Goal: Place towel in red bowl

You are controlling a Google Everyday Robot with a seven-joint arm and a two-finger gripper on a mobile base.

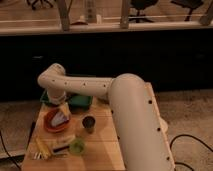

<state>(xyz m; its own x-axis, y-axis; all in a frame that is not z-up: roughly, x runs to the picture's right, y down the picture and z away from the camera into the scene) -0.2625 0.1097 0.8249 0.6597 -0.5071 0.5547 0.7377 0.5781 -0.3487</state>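
Observation:
A red bowl [49, 124] sits on the left of a small wooden table [102, 150]. A pale towel [59, 117] lies inside the bowl. My gripper [64, 108] hangs from the white arm [80, 86] just above the bowl's far right rim, close over the towel.
A green tray [79, 102] stands at the table's back. A dark cup [88, 123] is right of the bowl. A small green cup [76, 146] and a yellow packet [42, 148] lie near the front left. My arm's large white link [137, 125] covers the table's right side.

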